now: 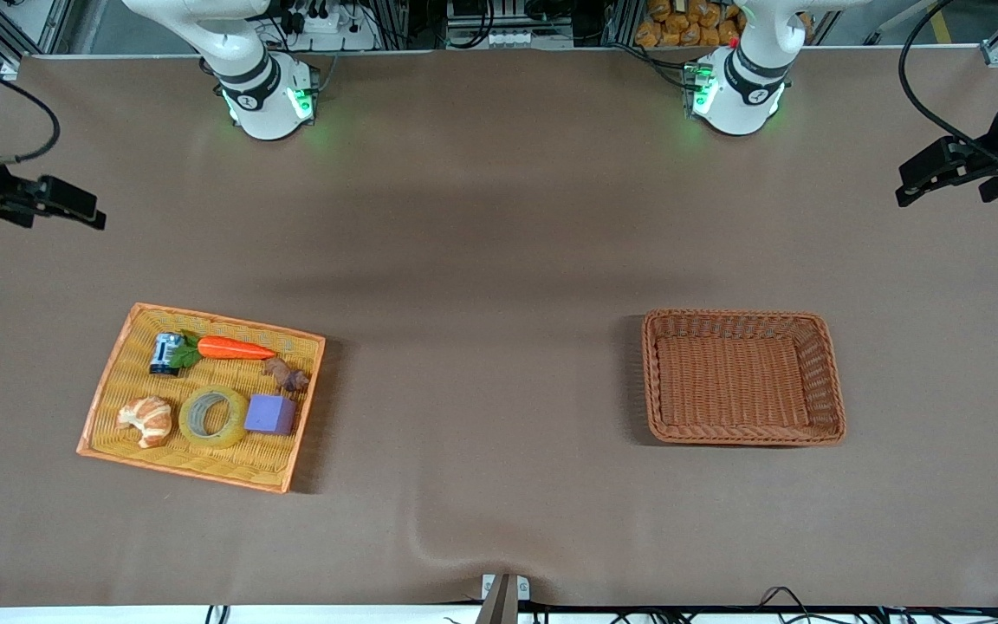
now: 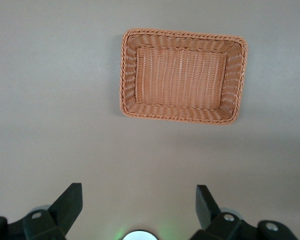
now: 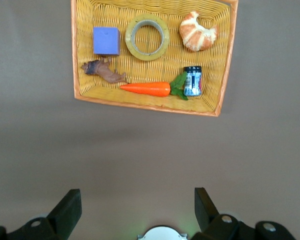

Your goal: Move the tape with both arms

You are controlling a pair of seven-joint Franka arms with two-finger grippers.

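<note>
The tape (image 1: 214, 417) lies flat in a yellow wicker tray (image 1: 126, 373) toward the right arm's end of the table, between a croissant (image 1: 146, 420) and a purple block (image 1: 271, 413). It also shows in the right wrist view (image 3: 147, 37). My right gripper (image 1: 92, 212) hangs open and empty over bare table at that end, well apart from the tray; its jaws show wide apart in the right wrist view (image 3: 137, 200). My left gripper (image 1: 906, 186) hangs open and empty over bare table at the left arm's end, and shows in the left wrist view (image 2: 138, 197).
A brown wicker basket (image 1: 742, 378) sits empty toward the left arm's end, also in the left wrist view (image 2: 182, 75). The tray also holds a carrot (image 1: 235, 348), a small jar (image 1: 165, 354) and a brown figure (image 1: 287, 374).
</note>
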